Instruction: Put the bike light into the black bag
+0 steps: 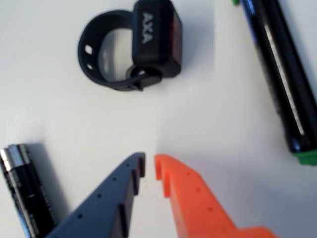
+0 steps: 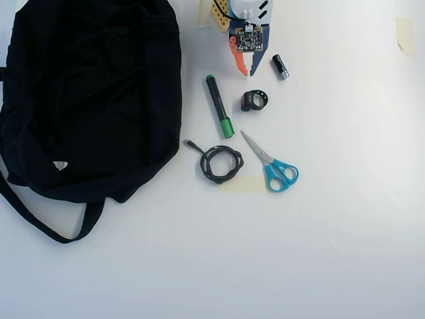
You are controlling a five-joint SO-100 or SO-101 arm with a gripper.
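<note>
In the wrist view the gripper (image 1: 150,167) enters from the bottom edge, one finger dark blue-grey, the other orange (image 1: 198,198). Their tips stand nearly together with only a thin slit of table between them, and they pinch nothing. To the left of the blue-grey finger, at the picture's lower corner, lies a short black cylinder with a silver end (image 1: 22,191), apart from the gripper. Further off, straight ahead and a little left of the tips, the bike light (image 1: 136,47) rests on the white table (image 1: 74,119), clear of the fingers: a chunky black body lettered AXA, with its strap looped out to the left. On the right a black marker with a green end (image 1: 285,79) runs down the edge.

From overhead, the gripper (image 2: 244,72) points down toward the bike light (image 2: 254,100) just below it. Beyond lie a coiled black cable (image 2: 220,163) and blue-handled scissors (image 2: 273,165). The black bag (image 2: 93,93) fills the upper left, well apart from the light.
</note>
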